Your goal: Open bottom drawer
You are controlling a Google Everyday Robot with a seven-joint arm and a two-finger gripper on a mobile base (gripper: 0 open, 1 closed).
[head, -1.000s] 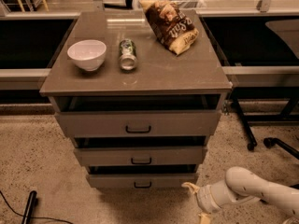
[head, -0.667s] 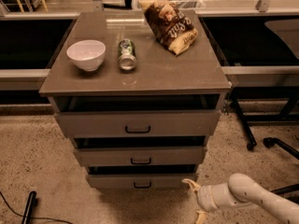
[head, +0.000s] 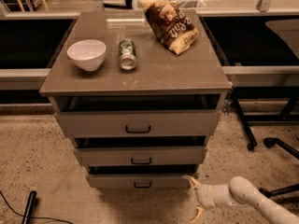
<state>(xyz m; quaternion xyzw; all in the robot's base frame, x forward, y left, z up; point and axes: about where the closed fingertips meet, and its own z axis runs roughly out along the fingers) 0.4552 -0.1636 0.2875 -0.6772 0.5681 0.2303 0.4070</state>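
Note:
The cabinet (head: 140,76) has three grey-brown drawers, each standing slightly out. The bottom drawer (head: 112,180) is the lowest and slimmest, with a small black bar handle (head: 142,185) at its centre. My gripper (head: 194,196) is low at the right, just off the bottom drawer's right end and to the right of its handle. Its two pale fingers are spread apart and hold nothing. The upper fingertip (head: 189,178) is close to the drawer front's right corner. The white arm (head: 247,197) comes in from the lower right.
On the cabinet top lie a white bowl (head: 87,54), a can on its side (head: 126,54) and a chip bag (head: 171,26). Black chair legs and casters (head: 270,143) stand to the right. A black cable and a black rod (head: 29,207) lie on the floor at the lower left.
My arm has sunk a little lower in the view. The gripper stays by the bottom drawer's right corner. The drawers have not moved.

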